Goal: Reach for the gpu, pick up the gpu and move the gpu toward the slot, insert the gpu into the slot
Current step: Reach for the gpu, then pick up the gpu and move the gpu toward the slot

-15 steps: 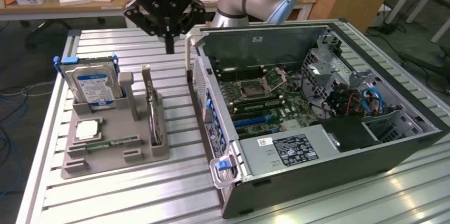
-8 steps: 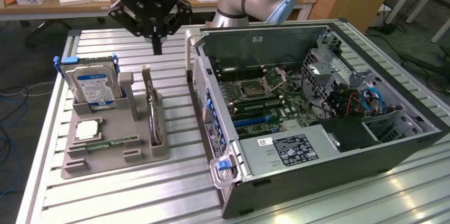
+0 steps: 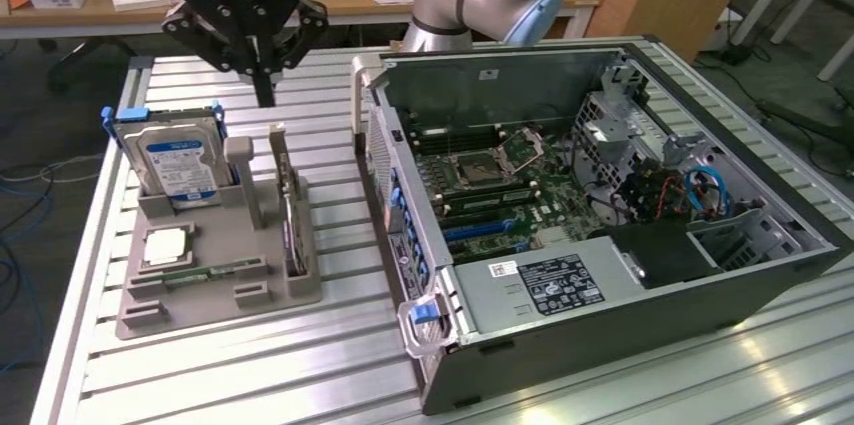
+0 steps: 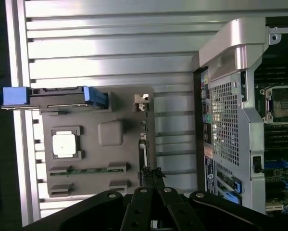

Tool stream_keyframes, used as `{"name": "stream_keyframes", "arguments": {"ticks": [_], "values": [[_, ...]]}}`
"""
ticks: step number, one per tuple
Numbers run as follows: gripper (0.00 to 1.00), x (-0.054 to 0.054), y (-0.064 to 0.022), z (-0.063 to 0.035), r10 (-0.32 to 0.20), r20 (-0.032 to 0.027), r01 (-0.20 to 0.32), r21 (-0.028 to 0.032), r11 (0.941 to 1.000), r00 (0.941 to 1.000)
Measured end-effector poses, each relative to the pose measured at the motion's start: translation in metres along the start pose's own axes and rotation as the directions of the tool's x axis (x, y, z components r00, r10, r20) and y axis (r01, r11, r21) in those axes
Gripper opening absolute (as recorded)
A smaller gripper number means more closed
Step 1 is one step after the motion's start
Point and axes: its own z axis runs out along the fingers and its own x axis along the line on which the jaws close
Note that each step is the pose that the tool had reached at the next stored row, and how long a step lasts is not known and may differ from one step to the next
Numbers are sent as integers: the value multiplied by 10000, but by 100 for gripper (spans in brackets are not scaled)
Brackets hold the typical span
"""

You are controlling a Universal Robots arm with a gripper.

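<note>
exterior: high, oblique, whole table [image 3: 334,365] | wrist: straight down (closer) | shared: grey holder [image 3: 220,297], case [image 3: 601,337]

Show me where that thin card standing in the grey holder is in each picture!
Exterior view: the card stands on edge in the grey holder, on the side toward the computer case, below the shut gripper.
Wrist view: the card shows edge-on as a thin strip on the holder's side facing the case, just beyond the gripper.
Shared landmark: the hard drive with its blue frame, in the same holder.
</note>
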Motion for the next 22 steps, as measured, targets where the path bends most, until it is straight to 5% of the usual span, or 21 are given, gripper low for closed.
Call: {"name": "stream_keyframes", "arguments": {"ticks": [19,22], "values": [[10,44,-3,-1,0,1,0,-1,10000,10000],[16,44,-3,-1,0,0,0,0,10000,10000]]}}
